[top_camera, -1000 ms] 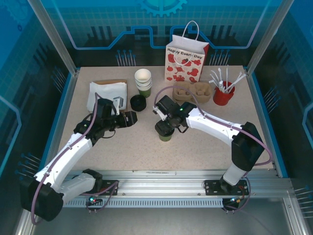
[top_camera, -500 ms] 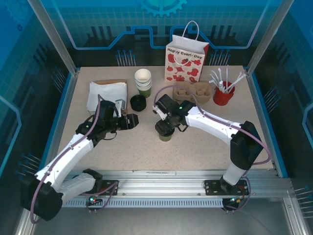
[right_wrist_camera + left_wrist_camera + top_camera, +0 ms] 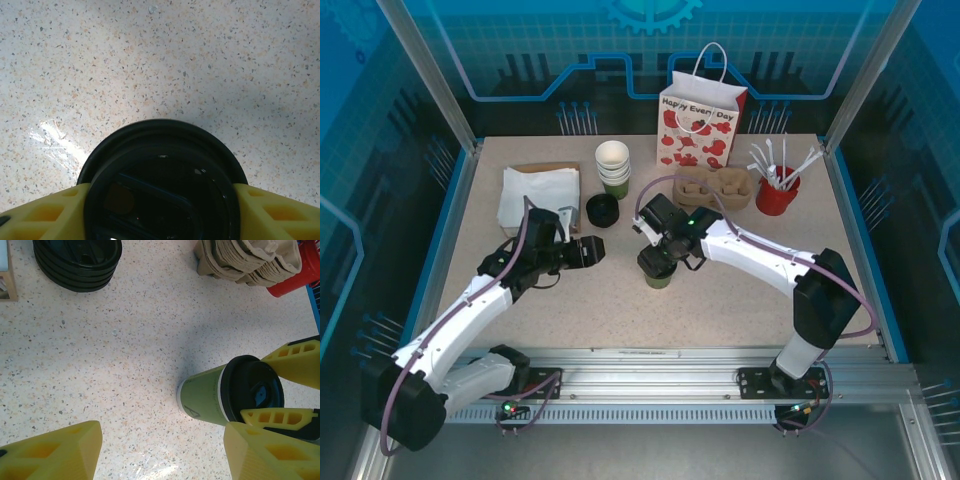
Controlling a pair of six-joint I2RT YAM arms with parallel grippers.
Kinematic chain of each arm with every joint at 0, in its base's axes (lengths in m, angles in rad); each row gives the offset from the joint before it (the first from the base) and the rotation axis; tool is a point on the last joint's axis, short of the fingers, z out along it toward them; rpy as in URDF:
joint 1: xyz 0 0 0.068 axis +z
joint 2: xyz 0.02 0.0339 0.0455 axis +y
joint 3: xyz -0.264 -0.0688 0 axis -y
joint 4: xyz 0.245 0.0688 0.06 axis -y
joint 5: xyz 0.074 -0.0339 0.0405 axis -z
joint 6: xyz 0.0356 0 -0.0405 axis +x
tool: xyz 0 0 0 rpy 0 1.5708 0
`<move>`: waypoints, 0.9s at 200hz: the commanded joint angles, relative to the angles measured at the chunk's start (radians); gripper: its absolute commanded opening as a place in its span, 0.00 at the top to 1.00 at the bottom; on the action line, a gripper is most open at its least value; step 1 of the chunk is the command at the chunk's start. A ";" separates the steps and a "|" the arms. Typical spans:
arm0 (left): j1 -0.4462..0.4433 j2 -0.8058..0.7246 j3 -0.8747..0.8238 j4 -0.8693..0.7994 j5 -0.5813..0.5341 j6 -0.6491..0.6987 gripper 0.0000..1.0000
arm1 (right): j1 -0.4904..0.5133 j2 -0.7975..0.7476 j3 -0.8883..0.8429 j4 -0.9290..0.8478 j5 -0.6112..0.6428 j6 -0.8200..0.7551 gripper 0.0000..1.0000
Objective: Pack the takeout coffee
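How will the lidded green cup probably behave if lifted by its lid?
The takeout coffee looks tall on a narrow base, so pushing may tip it. The right pincer grips the black lid, which might slip or pop off.

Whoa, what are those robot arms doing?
They are packing a coffee. The right gripper has its fingers closed on the black lid of the coffee, which stands upright on the table. The left gripper hangs open beside it, holding nothing. The bag waits at the back of the table, and the coffee is not in it yet.
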 commanded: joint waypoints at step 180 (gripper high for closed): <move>-0.042 0.020 0.049 -0.014 -0.037 0.008 0.33 | -0.033 -0.006 0.068 -0.178 -0.042 -0.016 0.19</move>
